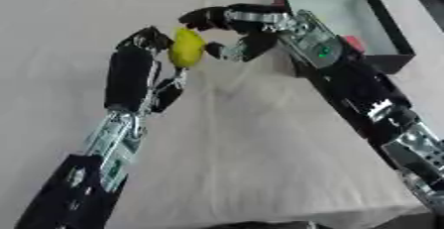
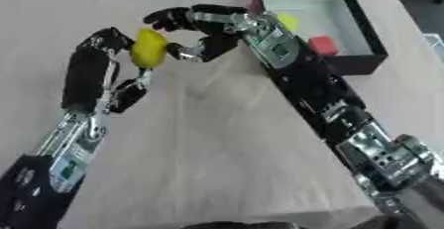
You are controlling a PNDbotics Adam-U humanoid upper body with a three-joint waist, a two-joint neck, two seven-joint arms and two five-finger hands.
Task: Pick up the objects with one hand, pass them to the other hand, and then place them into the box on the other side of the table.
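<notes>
A pale cloth covers the table (image 1: 260, 163), running to a dark strip of room at the far edge. Above it, my left hand (image 1: 138, 57) pinches a yellow object (image 1: 187, 47) between curled fingers and thumb, held clear of the cloth. My right hand (image 1: 230, 29) arches around it, fingers spread, fingertips (image 1: 193, 19) just beside it. The black box (image 2: 368, 49) sits at the far right; both views show a red block inside, but only the right eye view shows a yellow piece (image 2: 289, 21).

A cloth-covered table (image 1: 243, 148) bears a black box (image 2: 368, 49).
</notes>
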